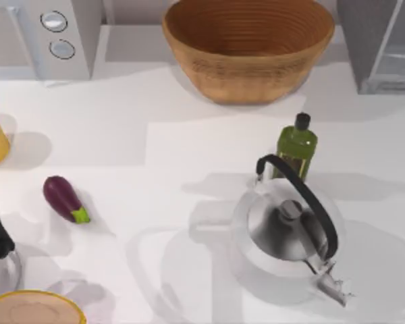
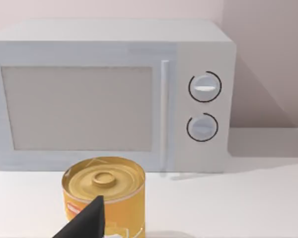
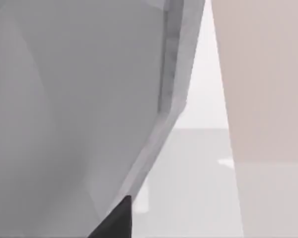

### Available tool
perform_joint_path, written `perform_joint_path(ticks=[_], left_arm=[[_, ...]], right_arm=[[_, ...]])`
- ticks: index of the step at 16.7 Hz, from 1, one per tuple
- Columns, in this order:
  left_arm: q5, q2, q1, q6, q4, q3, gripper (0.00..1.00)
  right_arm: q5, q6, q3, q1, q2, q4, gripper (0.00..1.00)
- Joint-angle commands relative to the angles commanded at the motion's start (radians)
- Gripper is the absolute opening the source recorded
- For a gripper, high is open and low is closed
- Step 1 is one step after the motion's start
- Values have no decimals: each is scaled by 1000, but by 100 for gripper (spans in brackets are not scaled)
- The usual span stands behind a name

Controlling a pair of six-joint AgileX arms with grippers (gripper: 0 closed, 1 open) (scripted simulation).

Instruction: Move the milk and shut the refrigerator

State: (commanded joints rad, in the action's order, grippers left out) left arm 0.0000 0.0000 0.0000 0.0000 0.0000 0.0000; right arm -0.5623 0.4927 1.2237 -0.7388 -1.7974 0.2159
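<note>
Refrigerator [image 1: 381, 47] stands at two o'clock on the white table [image 1: 155, 155], its pale door panel close before the right wrist camera; closure cannot be confirmed. Milk's location cannot be told. Left arm sits at eight o'clock, facing microwave [image 2: 109, 94] and yellow can [image 2: 105, 196]. Neither gripper's opening can be told. Wicker basket [image 1: 248, 47], olive-oil bottle [image 1: 296, 152], kettle [image 1: 290, 229] remain.

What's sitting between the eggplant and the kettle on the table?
Nothing: in the top view, the stretch of white table between the eggplant and the kettle is bare.
</note>
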Motion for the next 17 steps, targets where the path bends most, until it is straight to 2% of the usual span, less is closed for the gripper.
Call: perform_joint_path(ticks=[2, 6, 11, 14, 17], left_arm=[[0, 0, 0, 0, 0, 0, 100], [0, 0, 0, 0, 0, 0, 100], [0, 0, 0, 0, 0, 0, 100], [0, 0, 0, 0, 0, 0, 100], [0, 0, 0, 0, 0, 0, 100]], right_arm=[[81, -68, -27, 119, 27, -39, 100], [180, -182, -90, 310, 64, -102, 100], [420, -375, -168, 610, 120, -200, 100], [511, -463, -215, 697, 163, -260, 100], [524, -476, -225, 709, 171, -270, 100]])
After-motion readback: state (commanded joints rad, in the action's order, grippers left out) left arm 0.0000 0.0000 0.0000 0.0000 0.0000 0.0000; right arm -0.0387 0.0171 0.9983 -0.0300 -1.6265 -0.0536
